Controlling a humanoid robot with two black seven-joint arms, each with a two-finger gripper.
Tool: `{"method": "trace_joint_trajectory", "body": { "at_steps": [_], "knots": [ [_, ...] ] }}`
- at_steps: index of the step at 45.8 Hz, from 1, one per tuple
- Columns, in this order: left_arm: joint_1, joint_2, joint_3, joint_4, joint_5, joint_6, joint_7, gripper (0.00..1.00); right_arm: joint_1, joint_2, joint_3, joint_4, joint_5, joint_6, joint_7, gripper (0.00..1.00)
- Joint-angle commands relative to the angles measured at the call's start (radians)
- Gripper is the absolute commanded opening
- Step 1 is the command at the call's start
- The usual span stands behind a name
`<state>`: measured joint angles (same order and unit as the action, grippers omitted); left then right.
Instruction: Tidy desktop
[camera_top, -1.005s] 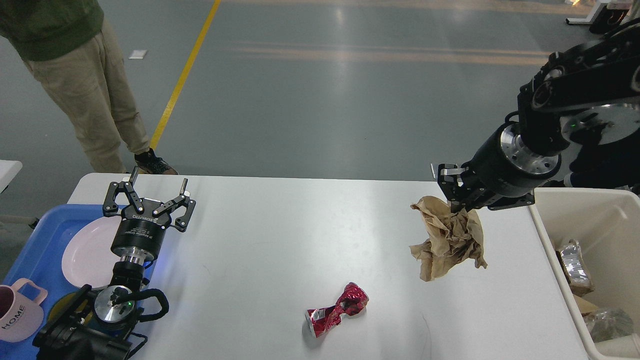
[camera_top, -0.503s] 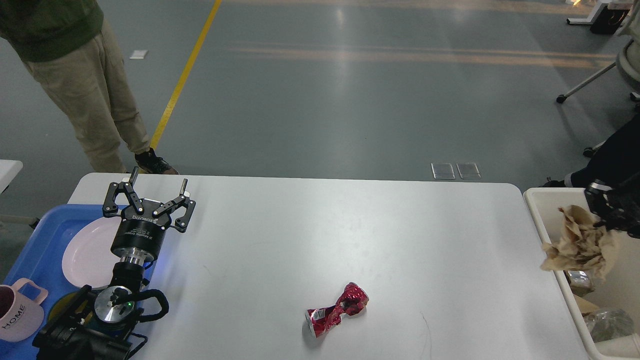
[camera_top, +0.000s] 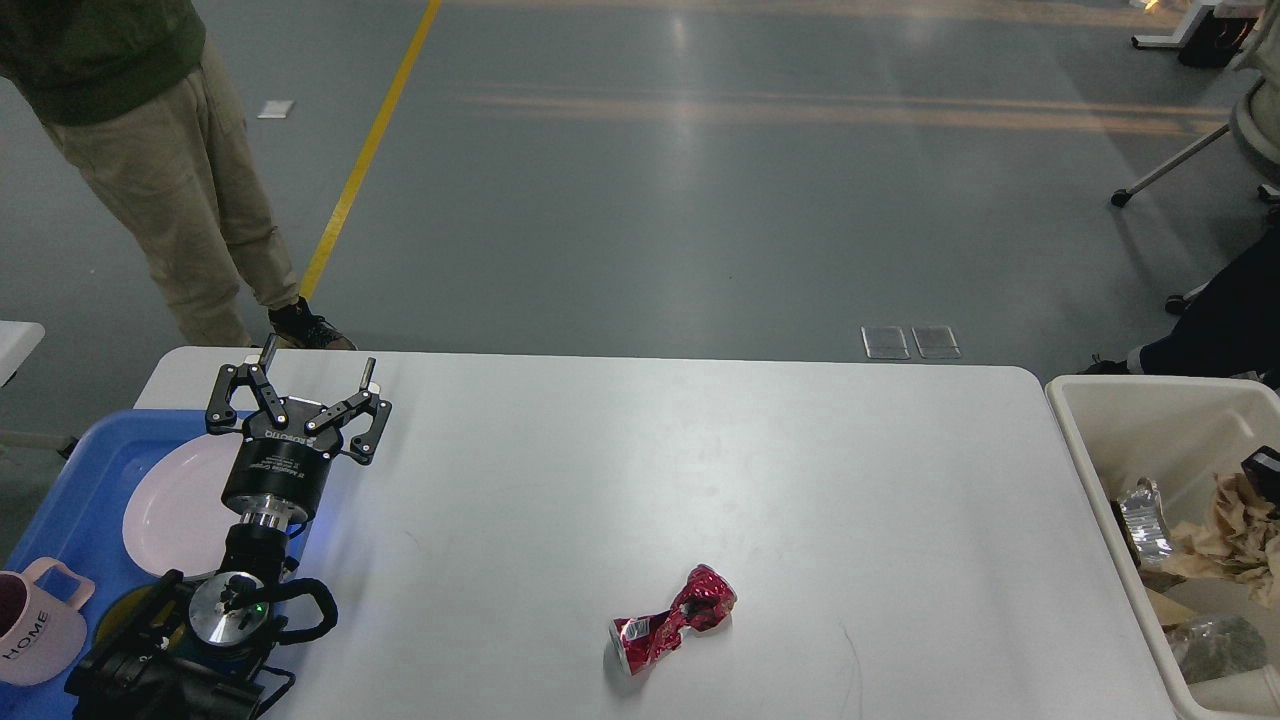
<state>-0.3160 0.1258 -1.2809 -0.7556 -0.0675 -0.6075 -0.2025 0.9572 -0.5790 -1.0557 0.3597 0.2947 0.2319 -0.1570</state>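
My right gripper (camera_top: 1262, 462), barely visible and unreadable, has carried the crumpled brown paper (camera_top: 1232, 530) off the desktop (camera_top: 640, 480) into the beige bin (camera_top: 1090, 440), leaving only the crushed red can (camera_top: 672, 620); my left gripper (camera_top: 312, 385) hovers wide open.

My desktop (camera_top: 620, 450) is smooth, matt white. On it lies a can (camera_top: 672, 619) of crumpled red metal, glossy and foil-bright. The tray (camera_top: 90, 500) is shiny blue plastic; its plate (camera_top: 175, 505) looks glazed and smooth. My left gripper (camera_top: 303, 385) is matt black metal. The bin (camera_top: 1105, 470) is dull beige plastic, holding creased brown paper (camera_top: 1235, 530).
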Motion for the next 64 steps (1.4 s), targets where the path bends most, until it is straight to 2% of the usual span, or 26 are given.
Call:
{"method": "trace_joint_trajectory", "body": {
  "at_steps": [1, 5, 13, 33, 34, 36, 39, 41, 64],
  "knots": [
    [0.0, 0.0, 0.0, 0.001, 0.0, 0.0, 0.0, 0.96, -0.201, 0.108, 0.04, -0.197, 0.003, -0.069, -0.001, 0.0],
    [0.0, 0.0, 0.0, -0.001, 0.0, 0.0, 0.0, 0.96, -0.279, 0.156, 0.046, -0.261, 0.008, -0.098, -0.004, 0.0],
    [0.0, 0.0, 0.0, -0.001, 0.0, 0.0, 0.0, 0.96, -0.38, 0.212, 0.046, -0.291, 0.011, -0.189, -0.013, 0.0],
    [0.0, 0.0, 0.0, -0.001, 0.0, 0.0, 0.0, 0.96, -0.413, 0.251, 0.046, -0.288, 0.009, -0.204, -0.016, 0.0],
    [0.0, 0.0, 0.0, 0.001, 0.0, 0.0, 0.0, 0.96, -0.419, 0.249, 0.045, -0.289, 0.009, -0.21, -0.015, 0.11],
    [0.0, 0.0, 0.0, 0.001, 0.0, 0.0, 0.0, 0.96, -0.423, 0.246, 0.045, -0.289, 0.009, -0.23, -0.013, 0.43],
    [0.0, 0.0, 0.0, 0.001, 0.0, 0.0, 0.0, 0.96, -0.425, 0.246, 0.046, -0.286, 0.011, -0.279, -0.013, 0.83],
    [0.0, 0.0, 0.0, 0.001, 0.0, 0.002, 0.0, 0.96, -0.425, 0.248, 0.046, -0.283, 0.009, -0.298, -0.013, 1.0],
    [0.0, 0.0, 0.0, -0.001, 0.0, 0.0, 0.0, 0.96, -0.396, 0.243, 0.048, -0.265, 0.0, -0.298, -0.012, 1.0]
  ]
}}
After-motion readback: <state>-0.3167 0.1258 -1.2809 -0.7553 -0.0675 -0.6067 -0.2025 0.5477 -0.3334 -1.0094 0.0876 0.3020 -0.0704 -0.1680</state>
